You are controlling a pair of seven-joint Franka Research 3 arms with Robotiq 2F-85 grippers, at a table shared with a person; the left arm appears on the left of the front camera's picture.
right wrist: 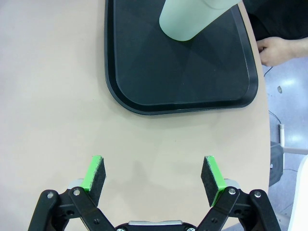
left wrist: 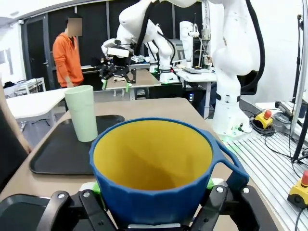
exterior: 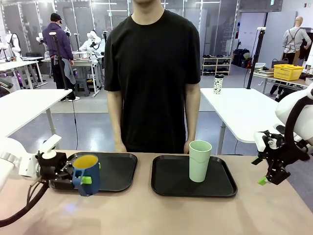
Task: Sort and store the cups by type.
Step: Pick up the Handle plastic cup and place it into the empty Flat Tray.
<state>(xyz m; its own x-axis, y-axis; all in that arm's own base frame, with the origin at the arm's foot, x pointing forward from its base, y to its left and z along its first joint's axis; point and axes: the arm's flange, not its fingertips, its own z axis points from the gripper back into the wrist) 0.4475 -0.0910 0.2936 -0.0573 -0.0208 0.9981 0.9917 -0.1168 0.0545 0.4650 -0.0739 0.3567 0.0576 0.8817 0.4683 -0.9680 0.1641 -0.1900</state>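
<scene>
Far left of the front view: left gripper [exterior: 80, 178] clamped on the dark blue mug [exterior: 87, 174], green pads pressed against its sides, yellow inside facing up. Mug held upright at the middle of the near edge of the left black tray [exterior: 120, 170]; whether its base touches tray or table, hard to judge from this angle. In the left wrist view, mug [left wrist: 154, 173] squeezed between the fingers, handle out to the picture's right, rim level.

Centre: person in a black T-shirt [exterior: 152, 73] standing at the far edge of the table [exterior: 146, 215], hands down by the table edge. One hand [right wrist: 278, 49] seen in the right wrist view just off the table rim, beside the right tray.

Right of centre: pale mint-green tumbler [exterior: 199, 160] standing upright on the right black tray [exterior: 166, 183], near its middle, well apart from both grippers. Same tumbler [left wrist: 82, 113] in the left wrist view, beyond the mug. In the right wrist view, tumbler base [right wrist: 192, 19] on the tray [right wrist: 144, 72], well ahead of the pads.

Far right: right gripper [exterior: 268, 176] hanging over the table's right part, pointing down, jaws spread wide and empty. From its wrist camera, gripper [right wrist: 154, 174] over bare tabletop, near the tray's edge but clear of it.
</scene>
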